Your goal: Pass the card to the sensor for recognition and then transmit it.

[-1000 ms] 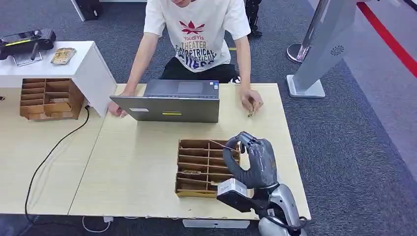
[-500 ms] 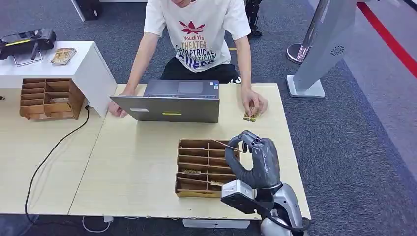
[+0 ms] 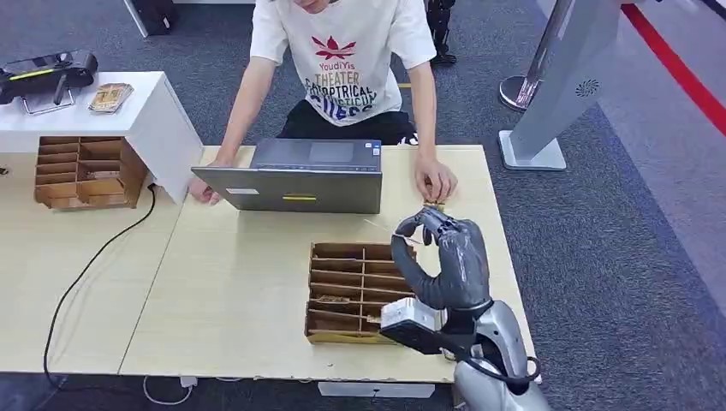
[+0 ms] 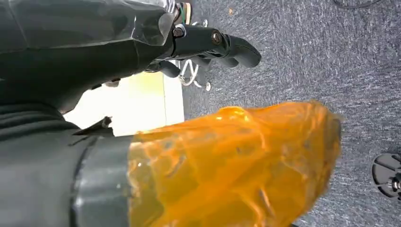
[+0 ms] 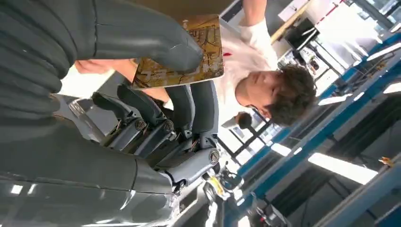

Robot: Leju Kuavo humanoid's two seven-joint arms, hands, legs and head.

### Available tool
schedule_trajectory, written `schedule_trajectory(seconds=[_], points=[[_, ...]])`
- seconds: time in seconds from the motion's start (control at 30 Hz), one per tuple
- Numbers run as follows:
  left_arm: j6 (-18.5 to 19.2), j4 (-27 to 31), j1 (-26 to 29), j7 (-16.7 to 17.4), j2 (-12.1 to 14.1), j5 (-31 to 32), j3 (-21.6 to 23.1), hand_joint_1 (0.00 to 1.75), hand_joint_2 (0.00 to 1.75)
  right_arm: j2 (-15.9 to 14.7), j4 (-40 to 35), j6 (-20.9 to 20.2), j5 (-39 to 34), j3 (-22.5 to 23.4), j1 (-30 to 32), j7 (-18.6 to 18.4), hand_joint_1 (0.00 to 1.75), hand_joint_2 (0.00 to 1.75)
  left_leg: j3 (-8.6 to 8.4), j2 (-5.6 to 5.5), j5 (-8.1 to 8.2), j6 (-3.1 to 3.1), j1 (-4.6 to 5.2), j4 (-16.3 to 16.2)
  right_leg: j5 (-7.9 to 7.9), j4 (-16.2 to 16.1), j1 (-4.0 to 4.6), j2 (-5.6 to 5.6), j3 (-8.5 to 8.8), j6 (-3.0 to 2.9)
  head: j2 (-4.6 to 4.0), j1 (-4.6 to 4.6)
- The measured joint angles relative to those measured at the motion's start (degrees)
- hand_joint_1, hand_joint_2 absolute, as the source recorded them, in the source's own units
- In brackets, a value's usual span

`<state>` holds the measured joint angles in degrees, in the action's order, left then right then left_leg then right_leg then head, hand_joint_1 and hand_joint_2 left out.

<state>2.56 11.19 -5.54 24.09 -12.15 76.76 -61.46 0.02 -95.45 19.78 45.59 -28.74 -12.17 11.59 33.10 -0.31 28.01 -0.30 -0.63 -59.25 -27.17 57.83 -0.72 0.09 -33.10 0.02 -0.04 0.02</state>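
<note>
Card (image 5: 189,56) partly hidden under right hand's thumb (image 5: 156,40)

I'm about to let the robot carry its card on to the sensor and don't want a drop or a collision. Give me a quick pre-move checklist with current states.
1. Card pinched by right hand: ok.
2. Card lifted out of the wooden organizer: ok.
3. Person's hand out of the path: not ok, it rests on the table just beyond the right hand.
4. Laptop away from the hand: ok.
5. Sensor location: cannot tell.
6. Left hand holding nothing: ok.
</note>
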Motion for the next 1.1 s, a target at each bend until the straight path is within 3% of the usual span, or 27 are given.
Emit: schedule_trajectory(seconds=[0.27, 0.57, 0.87, 1.1], points=[[0.5, 0.0, 0.0, 0.0, 0.0, 1.9, 1.2, 0.00, 0.00, 1.8, 5.2, -2.4, -1.1, -1.3, -8.5, -1.8, 1.75, 1.75, 0.01, 0.02, -0.03, -0.01, 0.00, 0.0, 0.01, 0.0, 0.00, 0.01, 0.00, -0.01, 0.00, 0.00], [1.2, 0.0, -0.1, 0.0, 0.0, 4.6, 3.8, 0.00, 0.00, 5.9, 19.1, -2.7, 1.0, -1.1, -21.2, -6.3, 1.75, 1.75, 0.00, 0.01, -0.09, -0.01, 0.00, 0.0, 0.03, 0.0, 0.00, 0.01, 0.00, -0.02, 0.00, 0.00], [2.1, 0.0, -1.1, 1.1, 0.0, 7.8, 6.8, 0.00, 0.00, 8.7, 39.0, 1.3, 10.3, 0.3, -33.1, -12.1, 1.75, 1.75, 0.00, 0.00, -0.09, -0.01, 0.00, 0.0, 0.07, 0.0, 0.00, 0.01, 0.00, 0.01, 0.00, 0.00], [2.3, 0.0, -1.7, 1.7, -0.1, 9.0, 8.3, 0.00, 0.00, 10.1, 51.1, 3.8, 15.9, 1.1, -38.8, -15.2, 1.75, 1.75, 0.00, -0.01, -0.09, -0.01, 0.00, 0.0, 0.07, 0.0, 0.00, 0.01, -0.01, 0.01, 0.00, 0.00]])
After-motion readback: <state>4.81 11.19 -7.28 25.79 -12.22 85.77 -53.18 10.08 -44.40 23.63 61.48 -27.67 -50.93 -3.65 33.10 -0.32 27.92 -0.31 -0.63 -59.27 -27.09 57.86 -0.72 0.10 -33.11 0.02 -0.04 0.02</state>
